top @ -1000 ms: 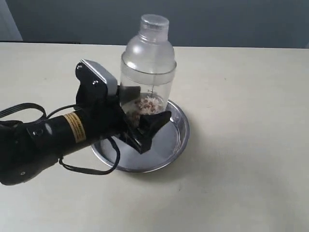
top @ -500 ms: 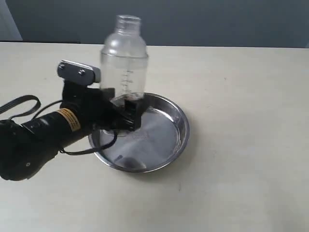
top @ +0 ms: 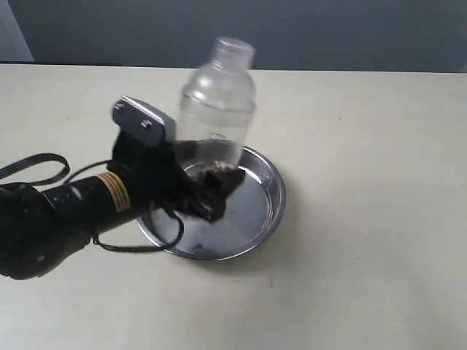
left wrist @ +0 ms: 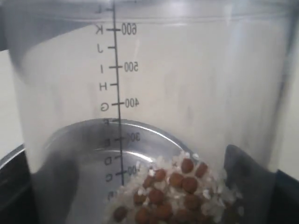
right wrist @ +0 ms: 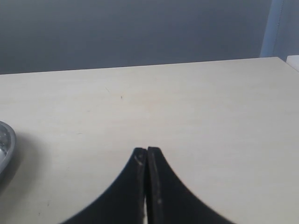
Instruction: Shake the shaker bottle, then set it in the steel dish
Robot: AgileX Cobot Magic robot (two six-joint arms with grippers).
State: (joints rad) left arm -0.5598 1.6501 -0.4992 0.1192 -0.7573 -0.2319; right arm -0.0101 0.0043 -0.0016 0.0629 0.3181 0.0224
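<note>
The clear shaker bottle (top: 217,98) is held above the steel dish (top: 266,208), tilted with its cap toward the right. My left gripper (top: 208,179) is shut on its lower body. The left wrist view is filled by the shaker bottle (left wrist: 154,84), its printed measuring marks up one side and brown pellets with white grains heaped at its base. Through the clear wall the steel dish (left wrist: 93,135) shows behind. My right gripper (right wrist: 147,151) is shut on nothing, over bare table, out of the exterior view.
The pale table (top: 365,219) stretches round the dish on all sides. A black cable (top: 29,166) loops off the left arm. An edge of the steel dish (right wrist: 5,142) shows in the right wrist view.
The bottle swung left half a second ago and has now swung back right and tilted, still in my left gripper. The pellets have shifted inside it.
</note>
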